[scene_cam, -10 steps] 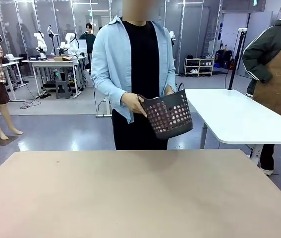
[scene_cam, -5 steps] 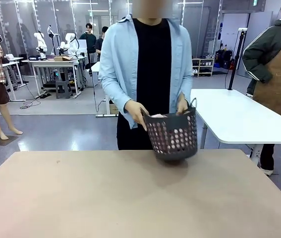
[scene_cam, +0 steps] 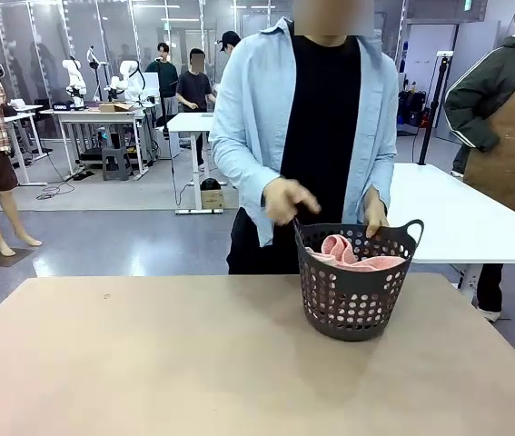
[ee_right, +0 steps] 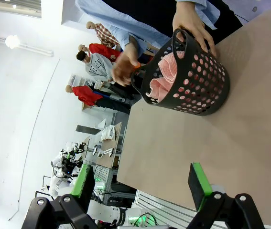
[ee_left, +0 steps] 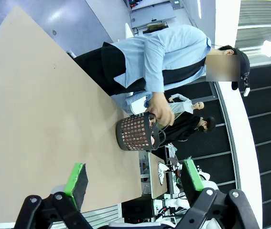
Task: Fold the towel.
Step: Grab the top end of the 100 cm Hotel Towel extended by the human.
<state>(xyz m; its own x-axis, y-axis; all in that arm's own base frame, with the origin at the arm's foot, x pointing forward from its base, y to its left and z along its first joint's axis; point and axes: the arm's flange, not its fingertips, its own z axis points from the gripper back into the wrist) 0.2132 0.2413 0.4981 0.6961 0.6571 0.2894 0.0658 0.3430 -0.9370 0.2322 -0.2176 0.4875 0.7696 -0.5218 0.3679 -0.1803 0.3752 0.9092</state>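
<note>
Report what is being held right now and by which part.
The left gripper and right gripper are open, holding nothing. The person's hand grips the basket at its far rim; the towel lies inside.

The pale pink towel [scene_cam: 352, 255] lies crumpled in soft folds inside the dark basket [scene_cam: 357, 307], reaching its rim.

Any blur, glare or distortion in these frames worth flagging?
Front view: the person's raised hand is motion-blurred; the basket and the towel are sharp, with a soft shadow under the basket. Left wrist view: rolled sideways, wide-angle stretch, glare from a lamp at upper right. Right wrist view: also rolled, with the background blown out white at upper left.
</note>
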